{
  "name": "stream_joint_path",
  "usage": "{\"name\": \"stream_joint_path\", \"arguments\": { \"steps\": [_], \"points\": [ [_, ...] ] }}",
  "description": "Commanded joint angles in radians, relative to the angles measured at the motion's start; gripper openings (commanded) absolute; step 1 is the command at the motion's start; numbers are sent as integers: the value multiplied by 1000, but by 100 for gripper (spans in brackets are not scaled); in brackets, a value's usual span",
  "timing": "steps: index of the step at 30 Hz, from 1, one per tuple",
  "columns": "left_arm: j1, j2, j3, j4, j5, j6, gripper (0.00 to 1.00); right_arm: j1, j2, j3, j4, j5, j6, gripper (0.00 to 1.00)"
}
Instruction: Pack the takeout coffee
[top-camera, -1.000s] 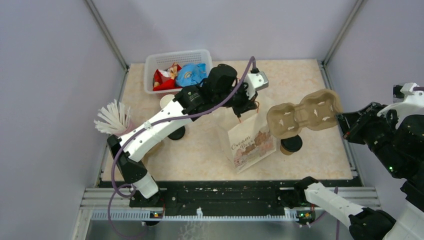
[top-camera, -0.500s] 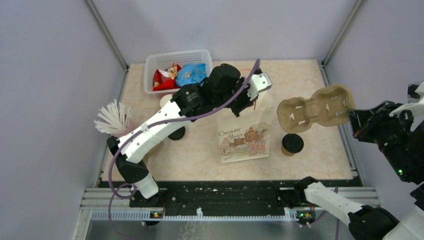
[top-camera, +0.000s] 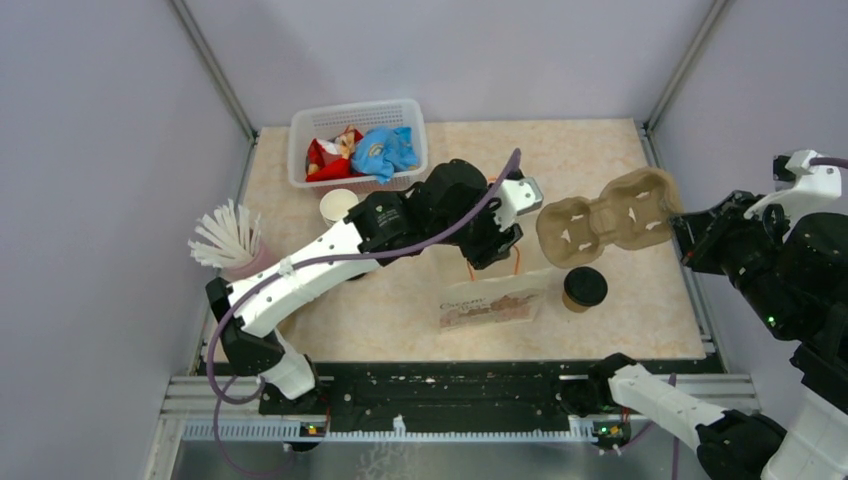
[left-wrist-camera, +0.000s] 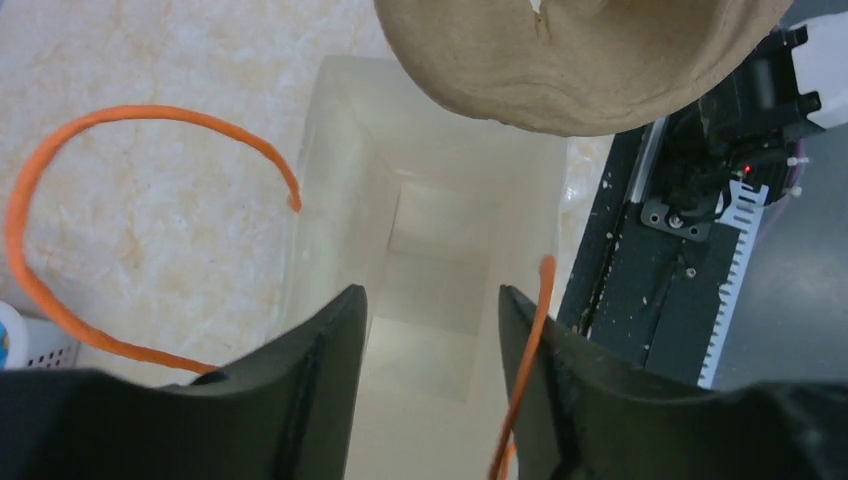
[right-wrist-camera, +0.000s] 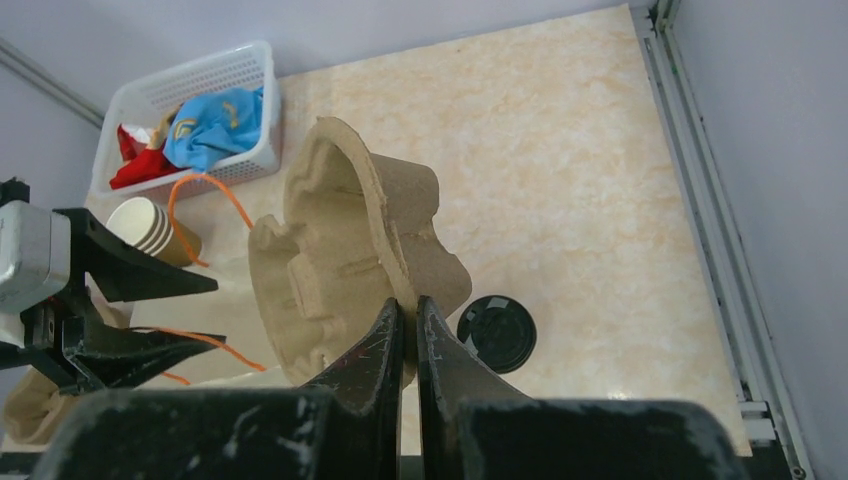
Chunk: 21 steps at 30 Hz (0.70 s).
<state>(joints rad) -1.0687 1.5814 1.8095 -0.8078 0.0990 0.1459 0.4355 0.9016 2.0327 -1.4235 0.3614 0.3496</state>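
Observation:
The takeout coffee (top-camera: 584, 287), a brown cup with a black lid (right-wrist-camera: 497, 333), stands on the table right of a printed paper bag (top-camera: 488, 305) with orange handles (left-wrist-camera: 60, 230). My left gripper (top-camera: 498, 243) hangs open just over the bag's open mouth (left-wrist-camera: 440, 230). One handle strand lies along its right finger (left-wrist-camera: 560, 380), and nothing is pinched. My right gripper (right-wrist-camera: 410, 312) is shut on the rim of a brown pulp cup carrier (top-camera: 605, 215), held in the air above and behind the coffee, close to the bag's top.
A white basket (top-camera: 308, 128) with red and blue packets sits at the back left. A stack of lidless cups (top-camera: 338, 205) stands in front of it. A bunch of white straws (top-camera: 225, 240) is at the left edge. The black rail (top-camera: 450, 385) runs along the near edge.
My left gripper has opened and let go of the bag's handle. The bag has settled from a lifted tilt onto the table. The carrier swung right, then back left toward the bag.

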Motion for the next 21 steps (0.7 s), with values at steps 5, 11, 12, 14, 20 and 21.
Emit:
{"name": "stream_joint_path", "arguments": {
  "steps": [5, 11, 12, 14, 20, 21],
  "points": [
    [2, -87, 113, -11, -18, -327, 81, -6, 49, 9, -24, -112, 65, 0],
    [51, -194, 67, -129, -89, -527, 88, -6, 84, 20, -49, -127, 120, 0],
    [68, -225, 45, -141, -91, -557, 89, -6, 86, 21, -46, -118, 129, 0],
    [145, -272, -6, -150, -84, -613, 91, -5, 99, 37, -46, -107, 139, 0],
    [363, -334, -138, -147, 71, -741, 89, -6, 159, 107, -77, -101, 141, 0],
    [368, -336, -156, -142, 94, -756, 89, -6, 166, 109, -76, -104, 145, 0]
  ]
}}
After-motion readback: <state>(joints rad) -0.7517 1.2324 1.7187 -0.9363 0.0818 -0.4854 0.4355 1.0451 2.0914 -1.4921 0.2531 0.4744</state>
